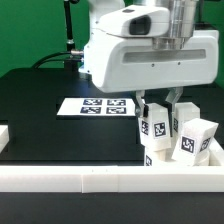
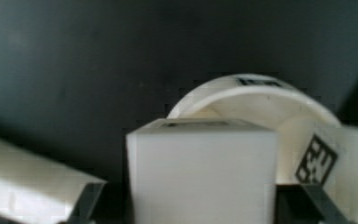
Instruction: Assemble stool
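Stool leg (image 1: 156, 128), white with a black-and-white tag, stands upright between end effector (image 1: 160, 103) fingers.

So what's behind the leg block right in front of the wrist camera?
Behind the leg block the curved white rim of the seat disc rises against the black table. The block covers the disc's lower part, so its centre cannot be seen.

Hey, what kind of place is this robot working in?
Probably a robotics lab test bench: a black table edged by white border rails, a marker board of printed tags lying on it, and tagged white legs by the gripper.
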You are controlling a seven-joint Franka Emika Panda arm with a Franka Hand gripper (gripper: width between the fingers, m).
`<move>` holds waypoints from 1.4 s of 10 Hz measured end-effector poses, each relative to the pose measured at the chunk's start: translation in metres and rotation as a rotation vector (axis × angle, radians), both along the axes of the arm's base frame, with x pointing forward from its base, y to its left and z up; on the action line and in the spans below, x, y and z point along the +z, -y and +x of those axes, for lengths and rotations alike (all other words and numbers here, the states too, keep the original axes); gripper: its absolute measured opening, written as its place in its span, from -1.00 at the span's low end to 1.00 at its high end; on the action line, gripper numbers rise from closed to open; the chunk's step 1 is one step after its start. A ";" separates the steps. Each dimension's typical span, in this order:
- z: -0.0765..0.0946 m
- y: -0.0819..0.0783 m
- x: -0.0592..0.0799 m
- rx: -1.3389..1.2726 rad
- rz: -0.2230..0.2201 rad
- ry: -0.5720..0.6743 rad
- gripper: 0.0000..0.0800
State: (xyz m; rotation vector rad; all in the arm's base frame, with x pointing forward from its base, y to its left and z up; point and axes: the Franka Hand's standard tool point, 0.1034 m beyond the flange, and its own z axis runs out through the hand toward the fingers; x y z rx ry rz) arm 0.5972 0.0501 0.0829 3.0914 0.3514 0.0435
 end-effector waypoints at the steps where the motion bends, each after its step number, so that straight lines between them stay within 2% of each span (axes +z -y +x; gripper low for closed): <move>1: 0.000 -0.002 0.000 -0.171 0.018 0.004 -0.16; 4: 0.002 -0.008 -0.001 -0.659 0.063 0.010 -0.16; 6: 0.003 -0.012 -0.001 -0.889 0.067 0.013 -0.16; 7: 0.004 -0.014 -0.001 -0.972 0.054 0.018 -0.16; 11: 0.004 -0.016 -0.001 -1.403 0.088 0.012 -0.16; 13: 0.006 -0.017 -0.002 -1.853 0.185 0.050 -0.16; 14: 0.007 -0.017 -0.002 -1.992 0.235 0.066 -0.16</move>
